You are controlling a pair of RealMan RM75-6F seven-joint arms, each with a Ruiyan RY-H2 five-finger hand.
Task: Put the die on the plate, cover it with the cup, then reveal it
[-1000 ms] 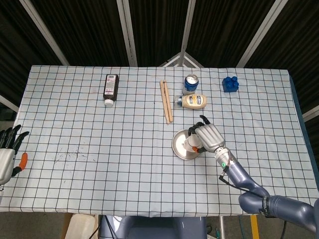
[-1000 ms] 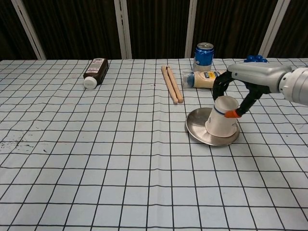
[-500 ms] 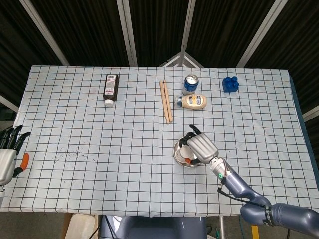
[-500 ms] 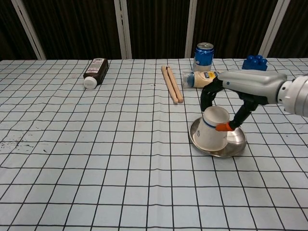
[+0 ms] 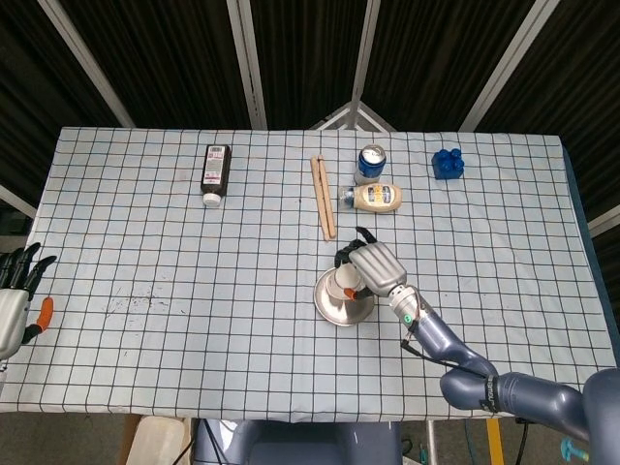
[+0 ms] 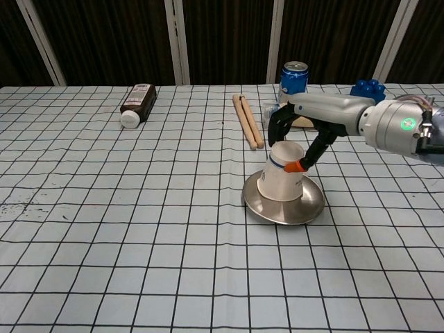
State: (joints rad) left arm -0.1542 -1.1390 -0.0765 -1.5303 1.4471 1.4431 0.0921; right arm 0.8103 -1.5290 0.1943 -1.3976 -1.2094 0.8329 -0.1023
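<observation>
Since the earlier frames, plate [image 6: 283, 206] and cup [image 6: 280, 181] have slid leftward across the desk [image 6: 139, 229] with the right hand [image 6: 300, 136].

Near: the left hand [image 5: 14, 295] rests at the desk's left edge, fingers apart, holding nothing.

Middle: the inverted cup stands tilted on the plate, its base gripped from above by the right hand. The die cannot be seen; presumably it lies under the cup.

Step in hand, as judged: covering is done or nearly so, and more sliding of cup and plate comes before the reveal. The reveal calls for a straight lift of the cup without dragging the plate.

Far: sticks [image 6: 248, 121], a mayonnaise bottle [image 5: 374, 197], a can [image 6: 293, 80], a blue block [image 5: 447, 163] and a dark bottle [image 6: 137, 104].
</observation>
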